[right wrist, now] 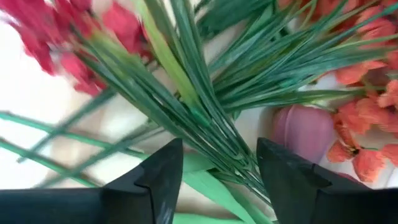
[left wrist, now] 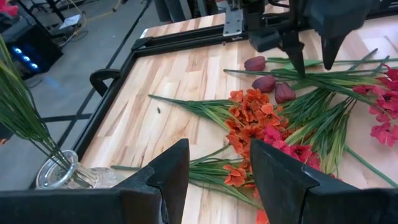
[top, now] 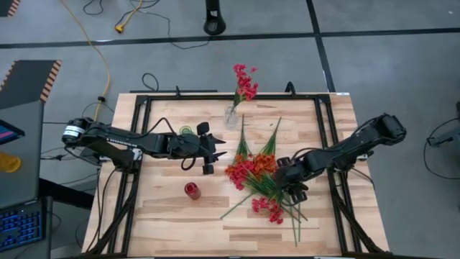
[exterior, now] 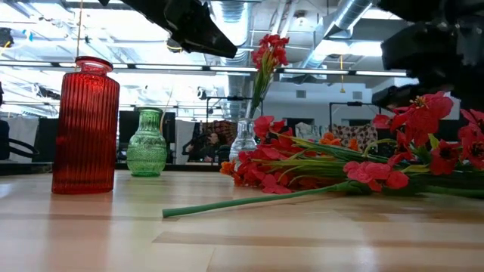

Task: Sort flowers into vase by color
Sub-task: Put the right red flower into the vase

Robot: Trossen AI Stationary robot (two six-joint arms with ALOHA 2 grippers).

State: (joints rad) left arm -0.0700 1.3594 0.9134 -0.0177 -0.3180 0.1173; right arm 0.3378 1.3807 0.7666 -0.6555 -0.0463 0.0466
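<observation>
High view: flower pile (top: 262, 180) lies on the table (top: 165, 216), right of centre. Clear vase (top: 231, 117) near the far edge holds a pink-red spray (top: 245, 81). Red vase (top: 191, 190) stands toward the front, green vase (top: 187, 130) behind the left arm. Left gripper (top: 213, 155) hovers just left of the pile. Right gripper (top: 291, 183) sits low over the pile's right side.

Low view: red vase (exterior: 85, 125), green vase (exterior: 147, 143), clear vase (exterior: 243, 141) in a row; flowers (exterior: 333, 170) lying flat.

Left wrist view: fingers (left wrist: 169, 177) apart, nothing between; orange blossoms (left wrist: 252, 112) and tulip buds (left wrist: 270, 84) beyond.

Right wrist view: fingers (right wrist: 163, 171) apart, green stems (right wrist: 199, 118) and a tulip bud (right wrist: 305, 130) just beyond them.
</observation>
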